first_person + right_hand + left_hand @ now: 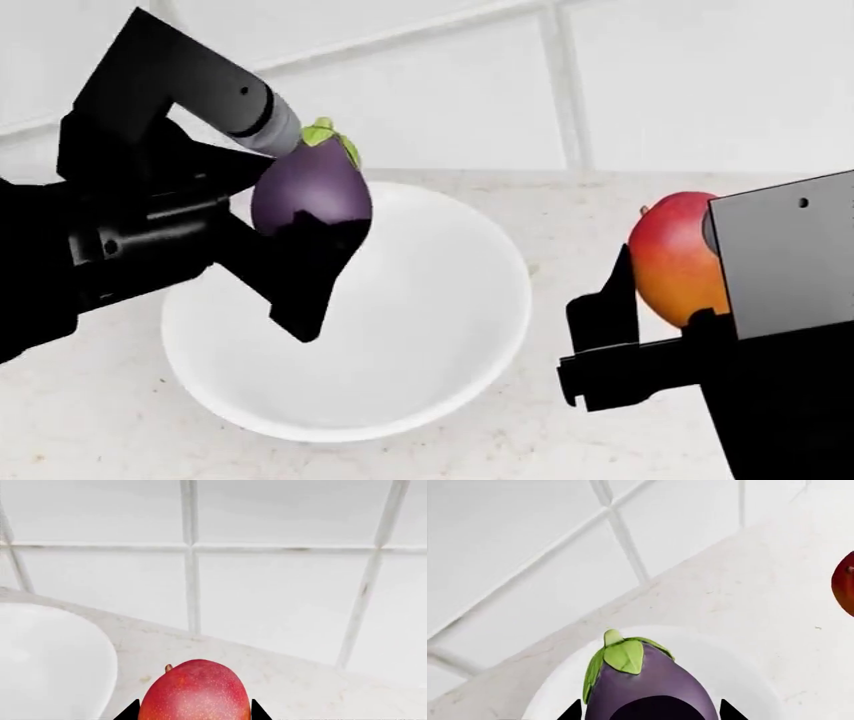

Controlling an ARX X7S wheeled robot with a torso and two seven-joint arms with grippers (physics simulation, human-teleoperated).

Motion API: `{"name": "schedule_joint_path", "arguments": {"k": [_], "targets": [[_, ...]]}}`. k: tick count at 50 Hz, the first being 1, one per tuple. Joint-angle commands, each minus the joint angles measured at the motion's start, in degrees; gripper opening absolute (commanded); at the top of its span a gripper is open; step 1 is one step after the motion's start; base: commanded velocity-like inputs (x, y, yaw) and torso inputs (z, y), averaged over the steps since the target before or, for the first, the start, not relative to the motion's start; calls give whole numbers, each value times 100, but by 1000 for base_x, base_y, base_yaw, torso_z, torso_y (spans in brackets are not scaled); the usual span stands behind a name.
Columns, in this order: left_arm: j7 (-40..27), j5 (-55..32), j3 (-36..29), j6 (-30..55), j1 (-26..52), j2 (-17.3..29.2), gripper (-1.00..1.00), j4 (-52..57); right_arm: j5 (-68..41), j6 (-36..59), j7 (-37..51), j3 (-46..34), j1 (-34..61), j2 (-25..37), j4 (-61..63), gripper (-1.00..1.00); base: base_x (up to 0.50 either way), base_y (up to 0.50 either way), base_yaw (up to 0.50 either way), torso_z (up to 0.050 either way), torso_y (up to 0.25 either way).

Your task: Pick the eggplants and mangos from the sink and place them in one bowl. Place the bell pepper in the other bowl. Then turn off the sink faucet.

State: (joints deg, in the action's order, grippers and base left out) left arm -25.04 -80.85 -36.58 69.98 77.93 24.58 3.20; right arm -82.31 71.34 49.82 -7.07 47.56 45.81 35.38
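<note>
A dark purple eggplant (311, 190) with a green cap hangs over the far left part of a white bowl (441, 330), and my left gripper (310, 205) is shut on it. The left wrist view shows the eggplant (640, 677) between the jaws of the left gripper (650, 711), above the bowl (740, 660). To the bowl's right, my right gripper (663, 285) is shut on a red-orange mango (674, 260) held above the counter. In the right wrist view the mango (195, 690) fills the right gripper (193, 712). The sink, the faucet and the bell pepper are out of view.
The bowl stands on a pale speckled counter (574, 220) close to a white tiled wall (667, 90). The bowl's rim (100, 650) lies just beside the mango in the right wrist view. The mango (845, 582) shows at the edge of the left wrist view.
</note>
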Motion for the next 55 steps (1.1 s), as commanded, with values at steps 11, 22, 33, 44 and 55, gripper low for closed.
{"name": "schedule_joint_path", "arguments": {"k": [11, 22, 33, 44, 55], "targets": [[608, 207, -716, 34, 151, -744, -100, -1105, 155, -191, 17, 156, -337, 28, 174, -100, 0, 0, 0, 0, 0], [1007, 781, -1136, -219, 176, -938, -100, -1857, 169, -200, 40, 119, -327, 62, 189, -100, 0, 0, 0, 0, 1], [1246, 1115, -1446, -403, 119, -1106, -100, -2284, 407, -250, -124, -44, -331, 18, 143, -100, 0, 0, 0, 1, 1], [1265, 1215, -1476, -523, 157, -1236, -100, -2667, 421, -320, -146, -51, -374, 14, 136, -100, 0, 0, 0, 0, 1], [1166, 1084, -1377, -461, 209, -1232, 100, -2672, 416, -357, -153, -62, -388, 33, 136, -100, 0, 0, 0, 0, 0]]}}
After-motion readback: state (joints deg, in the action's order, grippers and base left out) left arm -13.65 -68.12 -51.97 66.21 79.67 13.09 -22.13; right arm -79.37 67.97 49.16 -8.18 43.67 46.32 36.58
